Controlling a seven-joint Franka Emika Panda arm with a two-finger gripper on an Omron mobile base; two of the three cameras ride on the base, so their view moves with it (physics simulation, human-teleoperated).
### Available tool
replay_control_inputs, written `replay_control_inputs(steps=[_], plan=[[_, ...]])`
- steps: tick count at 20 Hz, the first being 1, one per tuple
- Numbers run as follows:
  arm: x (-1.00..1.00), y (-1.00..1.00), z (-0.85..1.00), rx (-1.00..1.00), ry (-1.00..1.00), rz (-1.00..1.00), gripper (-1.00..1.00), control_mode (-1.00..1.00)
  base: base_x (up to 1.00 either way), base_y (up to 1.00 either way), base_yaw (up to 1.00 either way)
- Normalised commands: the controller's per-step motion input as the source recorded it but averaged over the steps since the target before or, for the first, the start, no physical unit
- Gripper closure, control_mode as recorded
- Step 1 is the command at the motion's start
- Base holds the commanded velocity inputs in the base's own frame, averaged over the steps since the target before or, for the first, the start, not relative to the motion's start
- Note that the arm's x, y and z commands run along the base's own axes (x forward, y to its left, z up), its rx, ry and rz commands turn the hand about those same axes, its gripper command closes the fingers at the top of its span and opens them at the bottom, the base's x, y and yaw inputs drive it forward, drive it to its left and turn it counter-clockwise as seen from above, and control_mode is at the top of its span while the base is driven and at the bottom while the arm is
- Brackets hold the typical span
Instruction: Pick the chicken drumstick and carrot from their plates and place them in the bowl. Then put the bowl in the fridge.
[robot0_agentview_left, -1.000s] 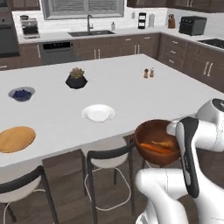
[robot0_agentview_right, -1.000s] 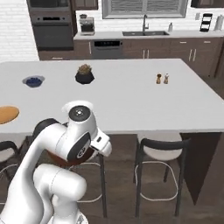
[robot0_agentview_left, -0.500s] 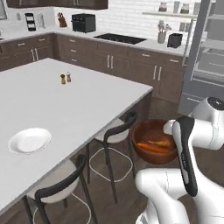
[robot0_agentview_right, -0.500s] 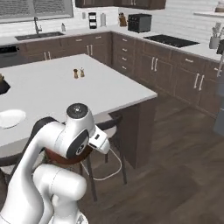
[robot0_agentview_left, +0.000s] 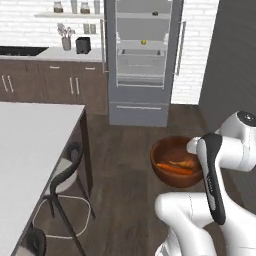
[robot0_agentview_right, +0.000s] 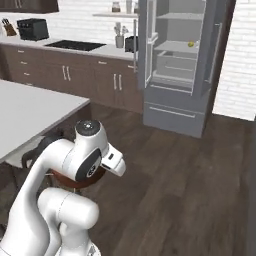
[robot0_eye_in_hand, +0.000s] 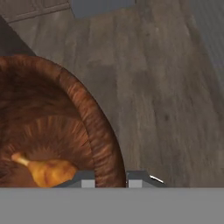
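My two-finger gripper is clamped narrow on the rim of the large deep round bowl of dark reddish-brown wood, one finger tip inside the wall, one outside, rim pinched between them. I carry the bowl off the ground over the dark wood plank floor.

Inside the bowl: small golden-brown chicken drumstick with a thin pale bone end lying on the bottom, close to my gripped rim section, bone end pointing away from the fingers. In the left base view the thin orange-brown stick-shaped carrot lies across the bowl bottom, drumstick just beside it.

Tall grey steel fridge stands beyond the bowl, doors swung open, white interior with shelves and a drawer showing; a small yellow item sits on an upper shelf. Bowl is well apart from the fridge, floor between them. In the right base view the fridge is far ahead of the bowl, and the bowl is mostly hidden behind my arm.

White island counter is to the left of the bowl, with a dark-framed stool with a white seat tucked at its edge.
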Motion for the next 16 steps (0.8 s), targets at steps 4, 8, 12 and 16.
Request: replay_control_inputs(steps=[4,8,12,16], plan=[[0.00,0.00,0.00,0.00,0.00,0.00,1.00,1.00,0.71,0.10,-0.66],[0.00,0.00,0.00,0.00,0.00,0.00,1.00,1.00,1.00,0.11,-0.30],[0.00,0.00,0.00,0.00,0.00,0.00,1.00,1.00,1.00,0.33,-0.09],[0.00,0.00,0.00,0.00,0.00,0.00,1.00,1.00,1.00,0.64,0.00]])
